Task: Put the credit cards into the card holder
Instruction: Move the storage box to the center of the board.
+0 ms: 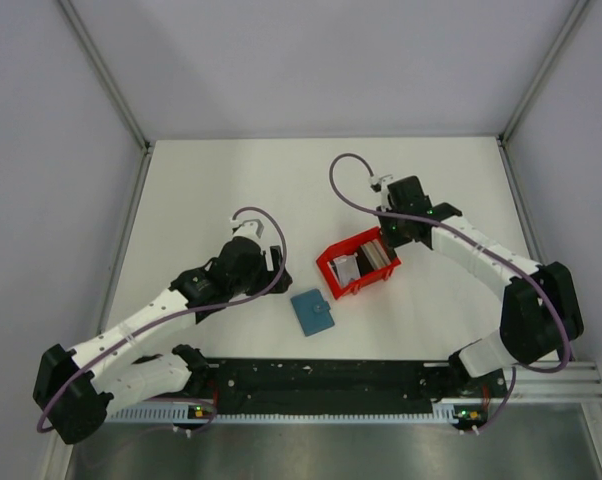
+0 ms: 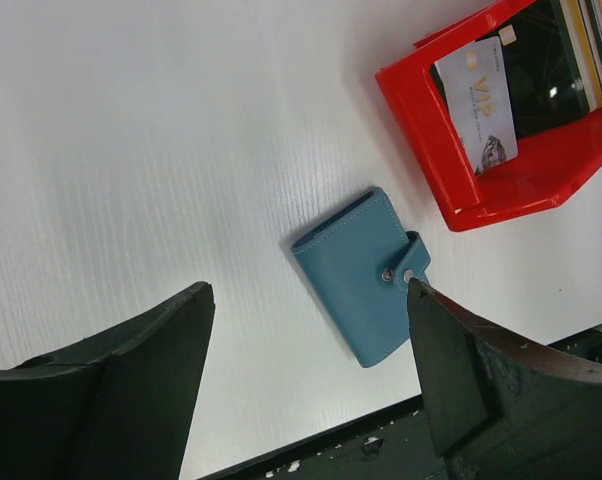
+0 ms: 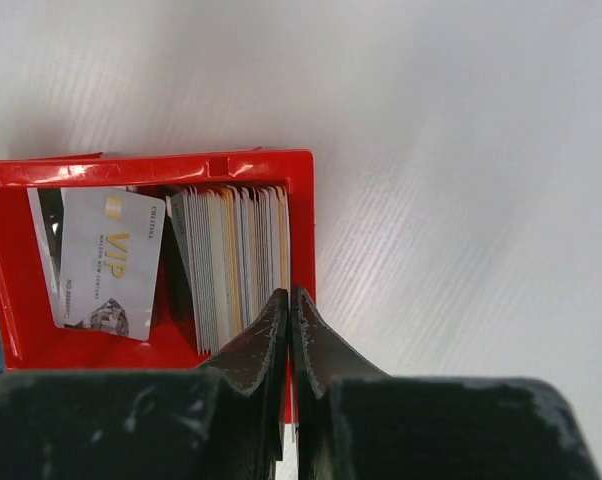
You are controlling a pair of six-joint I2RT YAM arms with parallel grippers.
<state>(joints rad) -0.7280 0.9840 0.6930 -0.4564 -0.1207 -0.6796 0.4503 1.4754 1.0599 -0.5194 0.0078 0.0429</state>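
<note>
The card holder is a teal wallet lying shut and snapped on the white table, just left of the red tray. In the left wrist view the wallet lies between my spread fingers. My left gripper is open and empty above it, also seen from the top. The credit cards stand on edge in a stack inside the tray. A silver VIP card leans apart at the left. My right gripper is shut on the rightmost card's edge, beside the tray wall.
The tray sits mid-table, tilted, with the right arm reaching over it from the right. A black base rail runs along the near edge, close to the wallet. Grey walls enclose the table on three sides.
</note>
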